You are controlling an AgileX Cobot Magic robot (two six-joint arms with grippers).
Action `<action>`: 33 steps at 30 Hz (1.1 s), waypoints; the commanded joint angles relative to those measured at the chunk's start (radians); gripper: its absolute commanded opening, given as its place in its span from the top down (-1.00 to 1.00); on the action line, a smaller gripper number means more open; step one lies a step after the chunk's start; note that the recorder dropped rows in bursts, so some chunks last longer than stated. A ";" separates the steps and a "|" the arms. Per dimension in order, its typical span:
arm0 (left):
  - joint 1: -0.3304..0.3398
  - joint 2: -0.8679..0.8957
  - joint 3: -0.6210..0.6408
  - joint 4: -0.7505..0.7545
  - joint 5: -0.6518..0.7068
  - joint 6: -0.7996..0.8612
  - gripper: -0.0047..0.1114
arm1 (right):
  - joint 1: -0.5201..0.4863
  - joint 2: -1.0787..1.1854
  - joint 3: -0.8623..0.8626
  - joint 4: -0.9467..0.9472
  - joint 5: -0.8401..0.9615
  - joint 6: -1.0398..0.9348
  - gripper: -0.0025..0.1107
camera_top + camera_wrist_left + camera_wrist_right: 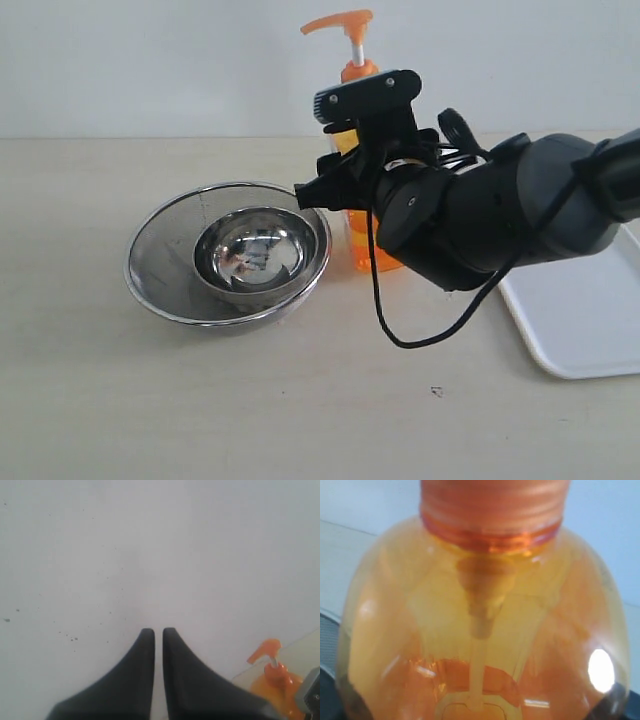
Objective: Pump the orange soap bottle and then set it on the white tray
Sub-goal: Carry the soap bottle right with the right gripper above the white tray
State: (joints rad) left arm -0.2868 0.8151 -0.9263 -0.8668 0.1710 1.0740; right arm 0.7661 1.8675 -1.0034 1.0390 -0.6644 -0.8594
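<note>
Right pincer [332, 186], centre frame, is clasping orange soap bottle [356, 246]; left pincer [158, 634] is sitting closed; white tray [590, 322] is lying lower right.

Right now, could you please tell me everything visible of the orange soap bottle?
The orange soap bottle is see-through orange plastic, with an orange pump head raised on a white stem and a ribbed collar. It stands upright on the table beside the steel bowls, off the tray. The right claw surrounds its middle; whether it grips is unclear.
</note>
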 commanded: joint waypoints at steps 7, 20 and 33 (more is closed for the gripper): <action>-0.003 -0.012 0.064 -0.006 0.012 -0.025 0.84 | 0.000 -0.136 -0.008 -0.010 -0.096 -0.065 0.96; -0.003 -0.012 0.064 -0.006 0.012 -0.025 0.84 | 0.000 -0.308 0.003 0.291 -0.204 -0.455 0.96; -0.003 -0.012 0.064 -0.006 0.012 -0.025 0.84 | -0.051 -0.503 0.156 0.305 -0.173 -0.466 0.96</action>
State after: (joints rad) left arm -0.2868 0.8081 -0.8650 -0.8668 0.1783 1.0581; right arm 0.7318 1.4256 -0.8608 1.3999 -0.8130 -1.3099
